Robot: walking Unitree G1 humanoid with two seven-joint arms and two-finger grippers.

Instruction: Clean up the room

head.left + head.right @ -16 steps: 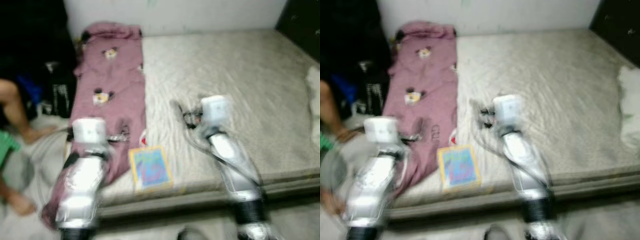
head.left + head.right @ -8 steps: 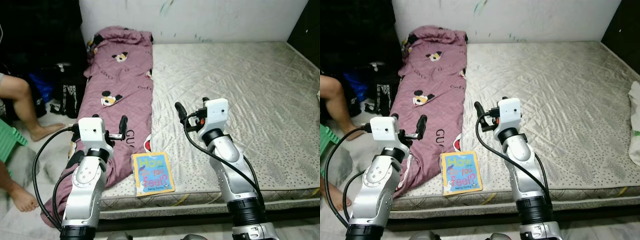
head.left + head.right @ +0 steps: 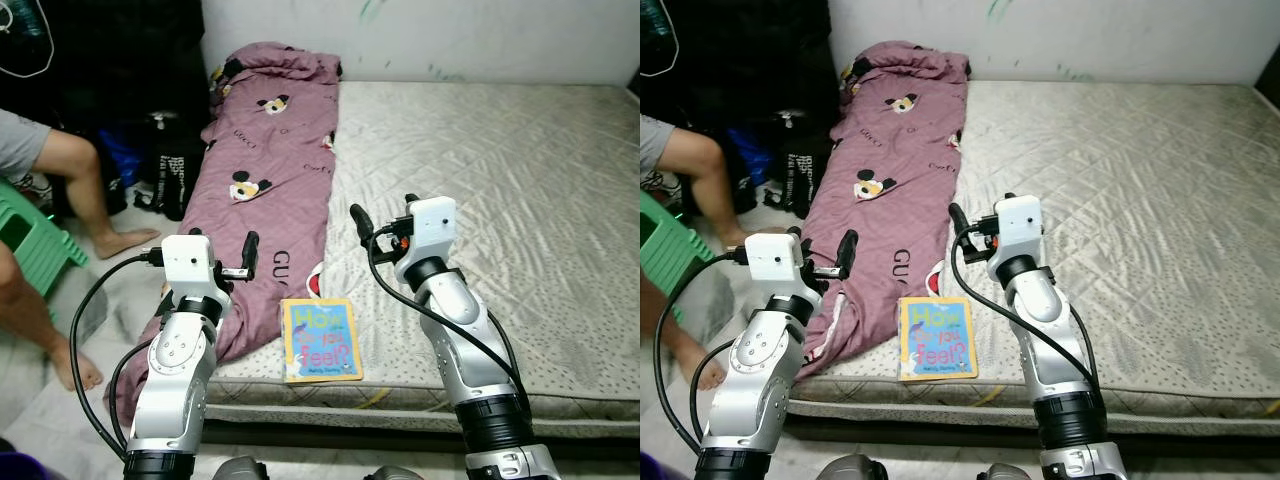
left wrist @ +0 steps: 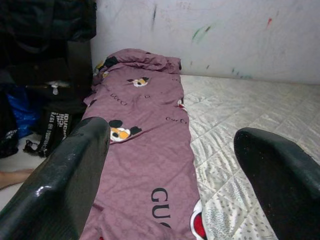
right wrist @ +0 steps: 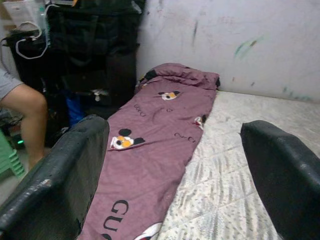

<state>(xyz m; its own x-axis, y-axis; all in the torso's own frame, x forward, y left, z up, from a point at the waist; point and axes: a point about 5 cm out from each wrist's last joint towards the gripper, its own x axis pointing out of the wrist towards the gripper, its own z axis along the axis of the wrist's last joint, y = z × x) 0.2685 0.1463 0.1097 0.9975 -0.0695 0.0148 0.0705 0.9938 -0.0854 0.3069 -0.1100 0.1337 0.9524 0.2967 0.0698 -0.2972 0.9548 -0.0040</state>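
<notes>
Both grippers — the left gripper (image 4: 170, 165) and the right gripper (image 5: 175, 165) — hover with jaws open and empty above the grey quilted mattress (image 3: 520, 170). The colourful children's book (image 3: 322, 340) lies at its near edge, touching the long purple cartoon-print blanket (image 3: 265, 180).

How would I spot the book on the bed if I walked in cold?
Start at the big grey mattress and follow its near edge toward the purple blanket lying down its left side. Just right of the blanket's lower end, the book lies flat: a thin, bright blue and yellow picture book with large lettering, the one colourful flat thing there.
</notes>
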